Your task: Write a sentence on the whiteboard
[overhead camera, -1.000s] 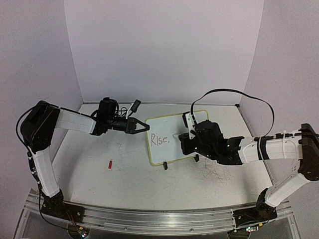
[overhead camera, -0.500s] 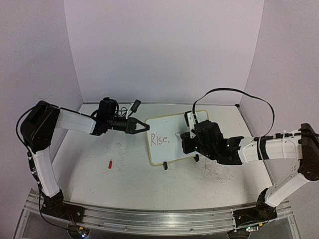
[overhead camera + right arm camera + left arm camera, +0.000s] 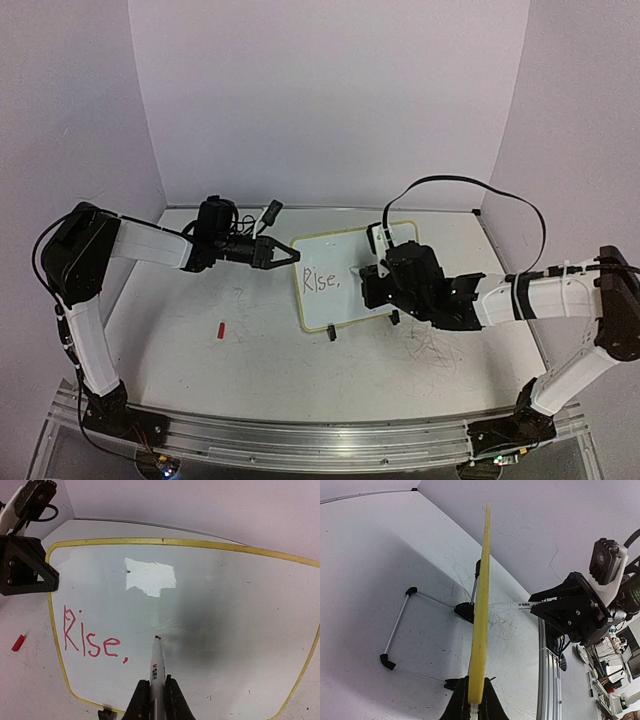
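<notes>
The whiteboard (image 3: 340, 280) stands tilted on its black feet at the table's middle; its yellow rim (image 3: 481, 625) shows edge-on in the left wrist view. Red writing "Rise," (image 3: 92, 640) is on its left half, also in the top view (image 3: 321, 279). My left gripper (image 3: 285, 253) is shut on the board's upper left edge (image 3: 474, 700). My right gripper (image 3: 156, 692) is shut on a white marker (image 3: 156, 667); its red tip (image 3: 157, 638) touches the board right of the comma. In the top view the right gripper (image 3: 372, 280) is over the board's right half.
A red marker cap (image 3: 221, 329) lies on the table left of the board, also visible in the right wrist view (image 3: 18, 643). The board's wire stand (image 3: 400, 625) sits behind it. The tabletop carries scribbles (image 3: 430, 350). A metal rail (image 3: 300, 440) runs along the near edge.
The right gripper with the marker has shifted slightly left and up on the board. The left arm and the board have not moved.
</notes>
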### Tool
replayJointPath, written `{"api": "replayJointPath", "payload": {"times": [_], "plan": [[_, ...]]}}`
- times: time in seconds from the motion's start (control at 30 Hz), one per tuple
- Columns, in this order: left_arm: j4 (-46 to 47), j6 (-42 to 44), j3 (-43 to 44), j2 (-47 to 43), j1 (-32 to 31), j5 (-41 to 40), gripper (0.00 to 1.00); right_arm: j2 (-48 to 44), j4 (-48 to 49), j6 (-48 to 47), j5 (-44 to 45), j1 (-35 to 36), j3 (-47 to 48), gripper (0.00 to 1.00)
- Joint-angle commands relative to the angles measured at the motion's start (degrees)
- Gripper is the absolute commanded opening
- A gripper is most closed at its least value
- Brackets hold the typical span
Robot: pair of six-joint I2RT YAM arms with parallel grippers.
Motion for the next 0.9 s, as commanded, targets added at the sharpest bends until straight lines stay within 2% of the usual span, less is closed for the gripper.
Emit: {"api": "replayJointPath", "payload": {"times": [0.0,0.4,0.87], "plan": [[-3.8,0.8,1.4,-1.2,-0.3,-2.6,0.0,1.3,0.9,0.5,-0.5,0.1,2.3,0.0],[-3.8,0.8,1.4,-1.5,-0.3,-2.6,0.0,1.7,0.1,1.1,-1.1,1.5,1.9,0.0],[-3.9,0.9,1.4,-1.6,-0.3,-2.5,0.0,0.0,-2.0,3.9,4.7,1.7,-0.3,0.0]]}}
